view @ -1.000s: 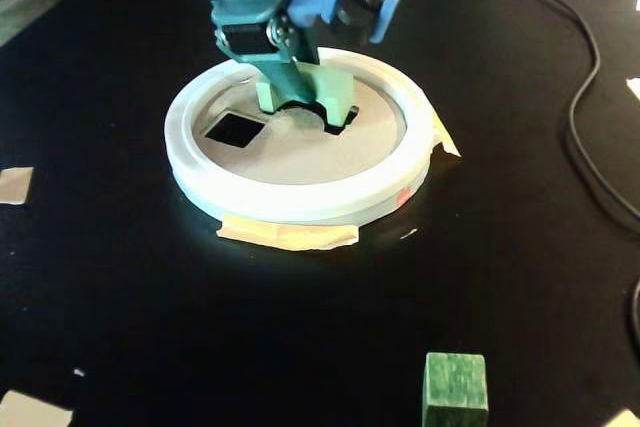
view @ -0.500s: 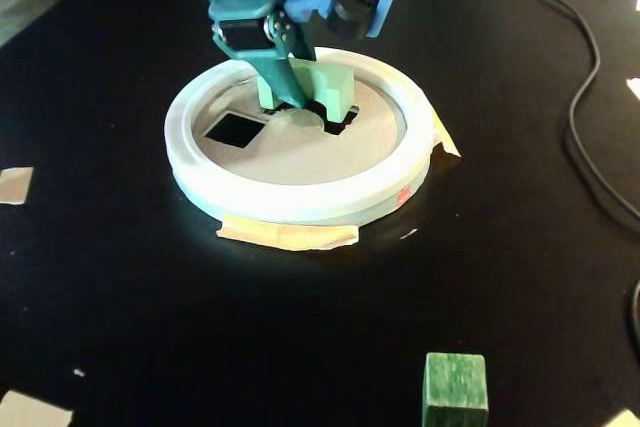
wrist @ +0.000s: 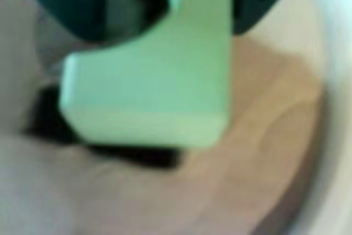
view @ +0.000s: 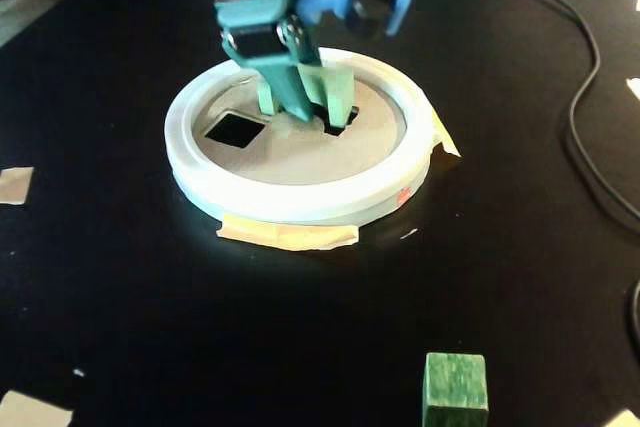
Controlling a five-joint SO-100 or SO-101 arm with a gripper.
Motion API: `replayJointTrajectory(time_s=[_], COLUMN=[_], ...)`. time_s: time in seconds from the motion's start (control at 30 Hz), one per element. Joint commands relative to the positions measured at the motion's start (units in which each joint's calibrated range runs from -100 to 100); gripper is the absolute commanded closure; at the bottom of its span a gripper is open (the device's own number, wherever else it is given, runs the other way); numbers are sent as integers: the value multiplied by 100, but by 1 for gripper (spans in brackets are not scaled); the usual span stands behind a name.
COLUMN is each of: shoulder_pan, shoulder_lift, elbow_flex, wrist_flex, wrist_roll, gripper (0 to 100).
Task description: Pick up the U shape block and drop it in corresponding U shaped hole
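A dark green cube (view: 455,388) sits alone at the near edge of the black tabletop (view: 120,287). Farther back lies a tan disc (view: 300,152) with a thick white rim (view: 300,202), stuck down with tape. The arm leans down over the disc from the far side. Its hand (view: 300,87) is closed tight on the U shape block (wrist: 148,97), a smooth pale green piece. The block sits right at the U shaped hole (view: 340,122), partly down in it. A square hole (view: 234,129) is to its left in the fixed view.

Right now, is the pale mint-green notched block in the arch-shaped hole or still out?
Out: the pale mint-green notched block stands in the end effector, over the dark arch-shaped hole.
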Motion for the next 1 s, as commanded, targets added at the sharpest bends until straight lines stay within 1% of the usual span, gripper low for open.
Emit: replayJointTrajectory(time_s=[0.0,0.2,0.4,0.47,0.53,0.67,0.7,0.83,0.87,0.97], shoulder_pan=[373,473,286,211,211,473,710,997,1160,1547], shoulder_lift=[-86,-104,-363,-489,-641,-972,-1089,-1456,-1617,-1752], elbow_flex=[-29,-29,-256,-275,-275,-266,-247,-202,-138,35], wrist_flex=[-76,-25,-25,-25,-25,-15,-15,-15,15,456], wrist_roll=[59,63,73,200,449,1387,1856,3116,3663,4718], gripper=[61,61,61,62,61,63,63,63,63,61])
